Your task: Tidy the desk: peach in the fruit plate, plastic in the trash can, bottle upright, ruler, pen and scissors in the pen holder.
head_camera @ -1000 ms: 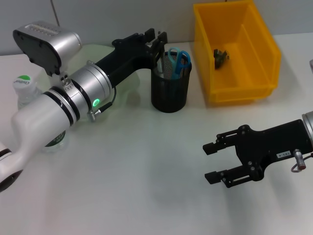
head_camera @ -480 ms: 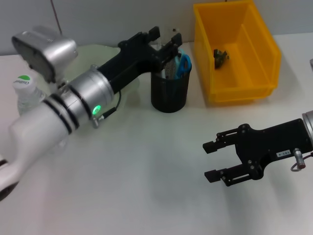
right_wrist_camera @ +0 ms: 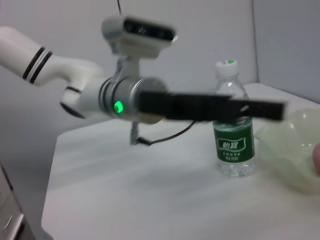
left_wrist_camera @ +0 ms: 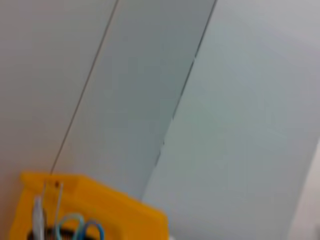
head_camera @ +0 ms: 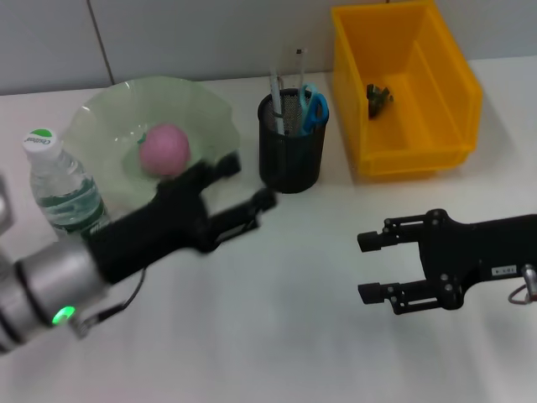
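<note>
A pink peach [head_camera: 164, 149] lies in the green fruit plate [head_camera: 109, 113]. The clear bottle [head_camera: 59, 189] with a green label stands upright at the left and also shows as the bottle [right_wrist_camera: 231, 135] in the right wrist view. Blue-handled scissors [head_camera: 312, 107], a ruler [head_camera: 275, 96] and a pen [head_camera: 298, 75] stick out of the black mesh pen holder [head_camera: 291, 164]. A dark bit of plastic [head_camera: 377, 96] lies in the yellow trash can [head_camera: 407, 84]. My left gripper [head_camera: 250, 180] hangs open and empty just in front of the plate. My right gripper [head_camera: 371, 267] is open and empty at the front right.
The left arm's black forearm [head_camera: 143, 235] stretches across the table's front left, blurred by motion. White wall panels stand behind the table. The left wrist view catches the trash can's yellow edge [left_wrist_camera: 100, 210] and the scissors' handles [left_wrist_camera: 80, 227].
My left arm has drawn back from above the pen holder toward the front left, uncovering the plate and peach. The right gripper has shifted slightly.
</note>
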You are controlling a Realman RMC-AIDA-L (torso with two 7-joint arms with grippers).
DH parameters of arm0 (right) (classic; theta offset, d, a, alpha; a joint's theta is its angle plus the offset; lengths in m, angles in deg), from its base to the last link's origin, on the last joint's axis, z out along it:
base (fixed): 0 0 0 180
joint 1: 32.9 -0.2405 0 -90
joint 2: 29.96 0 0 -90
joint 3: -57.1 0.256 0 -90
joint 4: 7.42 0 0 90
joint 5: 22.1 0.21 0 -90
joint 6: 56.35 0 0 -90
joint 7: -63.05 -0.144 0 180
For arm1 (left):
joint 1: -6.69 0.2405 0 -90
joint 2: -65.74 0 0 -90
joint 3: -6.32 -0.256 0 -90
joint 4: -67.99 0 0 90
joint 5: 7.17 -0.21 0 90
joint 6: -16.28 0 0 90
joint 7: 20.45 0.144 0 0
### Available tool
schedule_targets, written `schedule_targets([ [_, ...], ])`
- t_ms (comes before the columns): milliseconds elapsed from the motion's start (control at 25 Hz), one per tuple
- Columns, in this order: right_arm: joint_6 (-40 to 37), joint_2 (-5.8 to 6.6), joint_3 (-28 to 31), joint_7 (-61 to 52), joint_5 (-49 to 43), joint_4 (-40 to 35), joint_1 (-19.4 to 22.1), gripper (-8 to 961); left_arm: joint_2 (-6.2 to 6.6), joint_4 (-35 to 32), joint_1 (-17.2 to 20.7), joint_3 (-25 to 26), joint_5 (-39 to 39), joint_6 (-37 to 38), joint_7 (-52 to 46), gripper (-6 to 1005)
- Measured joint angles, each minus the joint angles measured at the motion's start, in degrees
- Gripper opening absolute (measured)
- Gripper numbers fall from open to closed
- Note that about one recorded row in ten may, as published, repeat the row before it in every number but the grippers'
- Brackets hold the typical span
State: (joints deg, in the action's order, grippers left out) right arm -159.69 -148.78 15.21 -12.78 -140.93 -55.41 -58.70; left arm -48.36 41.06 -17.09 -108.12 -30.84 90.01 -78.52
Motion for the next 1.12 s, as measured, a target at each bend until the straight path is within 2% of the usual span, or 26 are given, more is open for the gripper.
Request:
schedule_targets([
  [160, 0.55, -0.08, 0.3, 1.41, 1.54, 2.61, 0.95, 702, 0.89, 3.32, 2.17, 4.93, -9.64, 6.53, 1.38, 851],
  [200, 0.6, -0.08, 0.42, 2.33, 2.23, 3.8, 1.03, 702, 0.89, 3.32, 2.17, 4.93, -9.64, 6.53, 1.38, 855],
  [240, 0.62, -0.07, 0.51, 3.13, 2.83, 4.93, 1.0, 702, 1.28, 5.02, 2.41, 7.0, -16.44, 8.51, 2.76, 859],
  [400, 1.52, 0.0, 0.78, 4.5, 4.11, 8.37, 0.26, 702, 1.4, 5.27, 2.49, 7.94, -19.86, 8.46, 3.17, 859],
  [480, 2.06, -0.05, 0.54, 4.51, 4.11, 9.21, 0.02, 702, 1.88, 5.32, 2.55, 10.08, -23.99, 8.9, 3.34, 859],
  [640, 2.4, -0.18, 0.13, 4.74, 4.08, 10.21, -0.05, 702, 2.25, 5.34, 2.59, 11.9, -24.94, 10.47, 3.42, 859],
  [920, 4.27, -0.23, 0.17, 10.11, 4.19, 15.16, -0.33, 702, 2.35, 5.36, 2.62, 11.76, -24.98, 10.95, 3.46, 859],
  [1120, 5.08, -0.25, 0.15, 11.03, 4.19, 16.27, -0.25, 702, 2.56, 5.4, 2.31, 12.23, -27.85, 11.61, 2.34, 859],
])
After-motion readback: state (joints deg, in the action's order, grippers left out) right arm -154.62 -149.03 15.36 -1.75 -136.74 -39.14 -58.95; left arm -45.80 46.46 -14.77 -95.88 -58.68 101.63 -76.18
